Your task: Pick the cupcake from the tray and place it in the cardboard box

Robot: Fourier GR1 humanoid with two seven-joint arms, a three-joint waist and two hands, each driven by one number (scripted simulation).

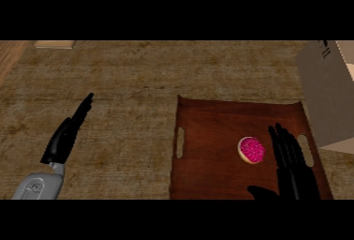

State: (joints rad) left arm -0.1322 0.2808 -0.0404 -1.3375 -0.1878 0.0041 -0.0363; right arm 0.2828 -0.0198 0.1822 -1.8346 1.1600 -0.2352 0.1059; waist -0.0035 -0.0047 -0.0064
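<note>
One cupcake (252, 149) with pink topping lies on the tray (214, 140), toward its right edge and nearer the front; the right hand (289, 161) stands just beside it on the right, fingers straight and close together, holding nothing; to grasp well, I judge the hand should slide left and curl round the cake's sides, not press its top; the left hand (66, 136) rests open off the tray's left edge; one cardboard box (325, 93) stands past the tray's right rear corner; one tray, two hands

1 head view looks steeply down at the counter (138, 70); forearms enter from its lower edge.
</note>
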